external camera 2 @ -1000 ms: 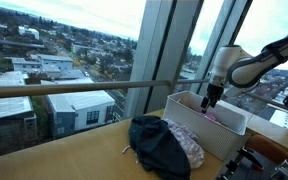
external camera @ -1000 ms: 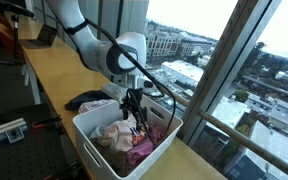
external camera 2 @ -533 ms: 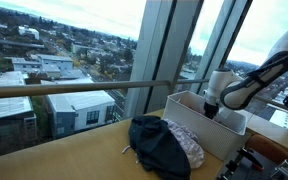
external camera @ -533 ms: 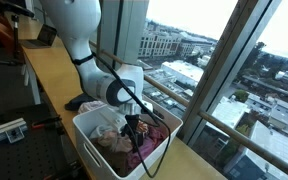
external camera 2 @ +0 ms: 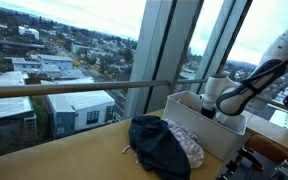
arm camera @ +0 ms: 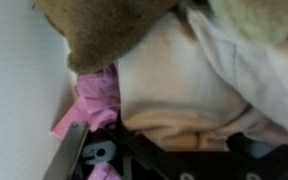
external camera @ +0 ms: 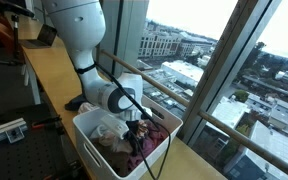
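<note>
My gripper (external camera: 139,135) is sunk into a white laundry bin (external camera: 92,150) among the clothes; in an exterior view its wrist (external camera 2: 210,108) dips behind the bin wall (external camera 2: 199,135). In the wrist view the gripper (arm camera: 174,150) presses into a peach cloth (arm camera: 174,90), which bulges between the widely spread jaws. A left finger (arm camera: 69,162) shows beside a pink cloth (arm camera: 94,95). A brown garment (arm camera: 104,30) lies above, and the white bin wall (arm camera: 19,90) is at the left. No firm grip on the cloth is visible.
A dark garment (external camera 2: 156,145) and a floral cloth (external camera 2: 191,150) lie on the wooden counter (external camera 2: 74,160) beside the bin. The dark garment (external camera: 84,100) also shows behind the bin. Window glass and a railing (external camera 2: 74,88) run along the counter's far side.
The arm has lowered: the gripper went from above the bin's rim down into the pile of clothes and now presses on the peach cloth.
</note>
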